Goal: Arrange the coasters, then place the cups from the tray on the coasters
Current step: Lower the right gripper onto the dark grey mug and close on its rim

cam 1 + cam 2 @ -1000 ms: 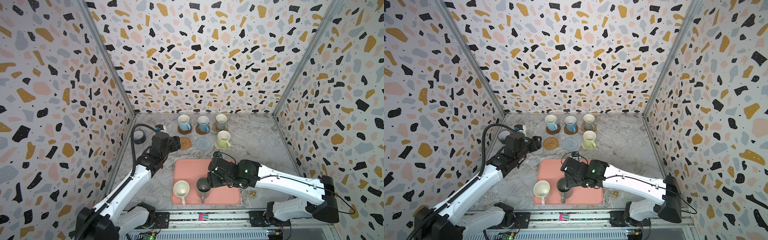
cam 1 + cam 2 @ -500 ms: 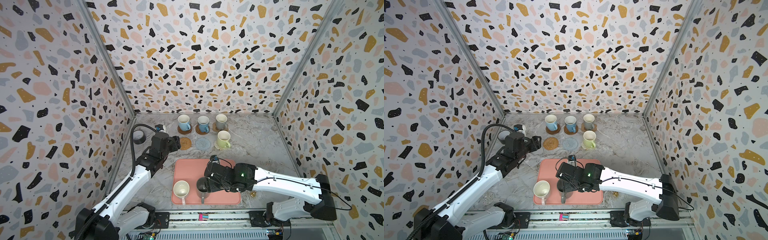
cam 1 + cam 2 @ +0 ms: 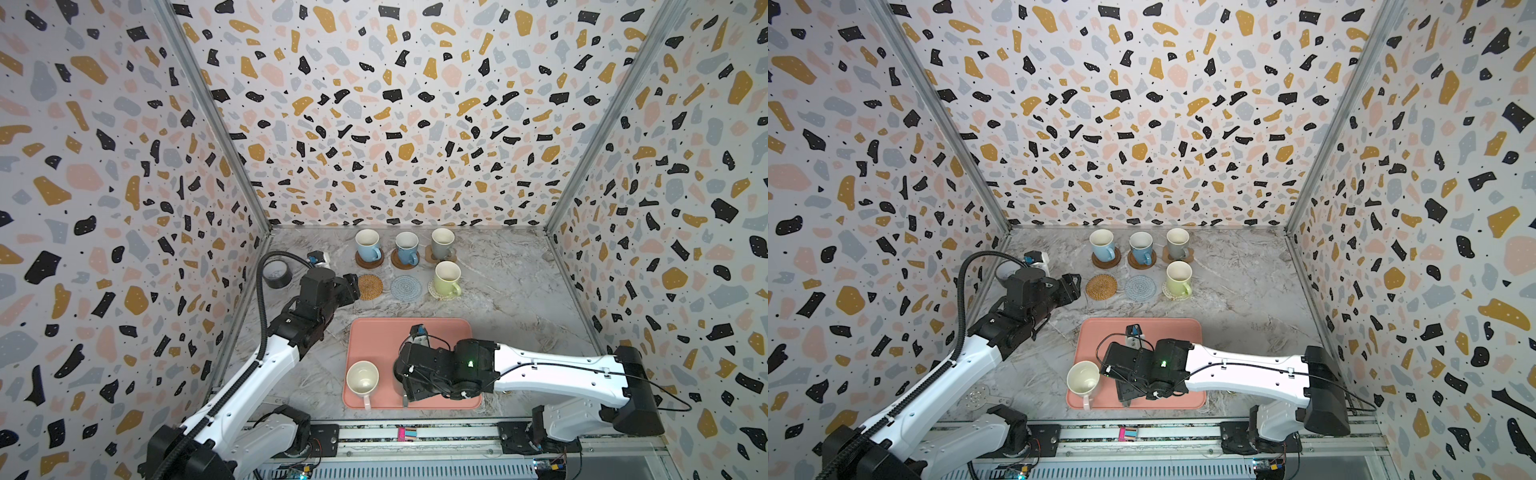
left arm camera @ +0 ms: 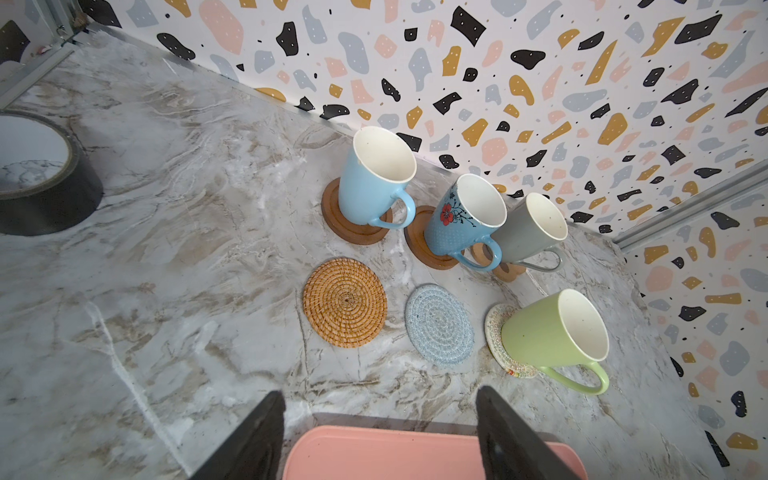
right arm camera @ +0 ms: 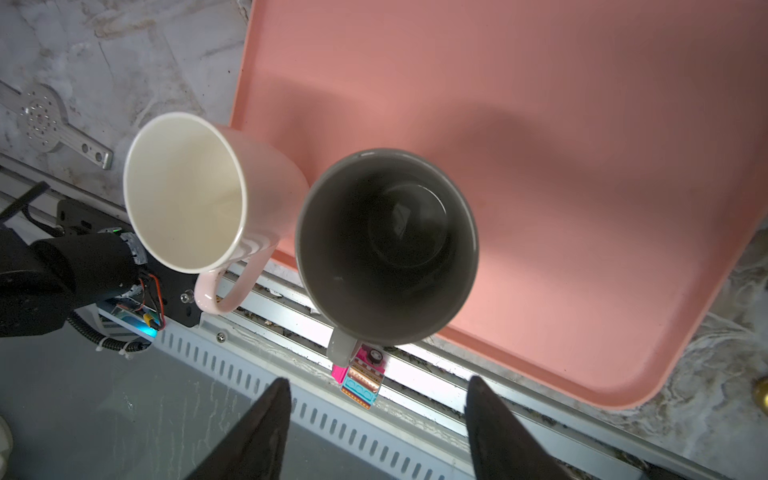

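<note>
Black tape roll (image 3: pixel 276 274) sits far left on the marble worktop (image 3: pixel 498 282), no part of this job. Beside it my left tool (image 4: pixel 379 399) hangs spread and empty, short of the rattan coaster (image 4: pixel 345 302) and the pale blue coaster (image 4: pixel 439 324), both lying bare. Behind them the light blue mug (image 4: pixel 370 183) and the deeper blue mug (image 4: pixel 461 216) stand on wooden discs (image 4: pixel 353 232), and the grey-beige mug (image 4: pixel 528 228) on a tan mat (image 4: pixel 509 272). The light green mug (image 4: pixel 548 332) stands on the cream coaster (image 4: pixel 494 328).

Nearer me, the salmon tray (image 3: pixel 374 332) holds the last two cups at its front edge: the pale pink mug (image 5: pixel 187 191), then the dark grey mug (image 5: pixel 386 245) just beside it. My right tool (image 5: pixel 378 381) hovers above the dark grey mug, fingers spread, pinching nothing, with the handle (image 5: pixel 340 349) on the side nearest them.

I judge this glazed ceramic stiff, fairly heavy, slick and easy to chip. I would take the handle or one rim wall squarely and lift straight, clear of the pink neighbour.
</note>
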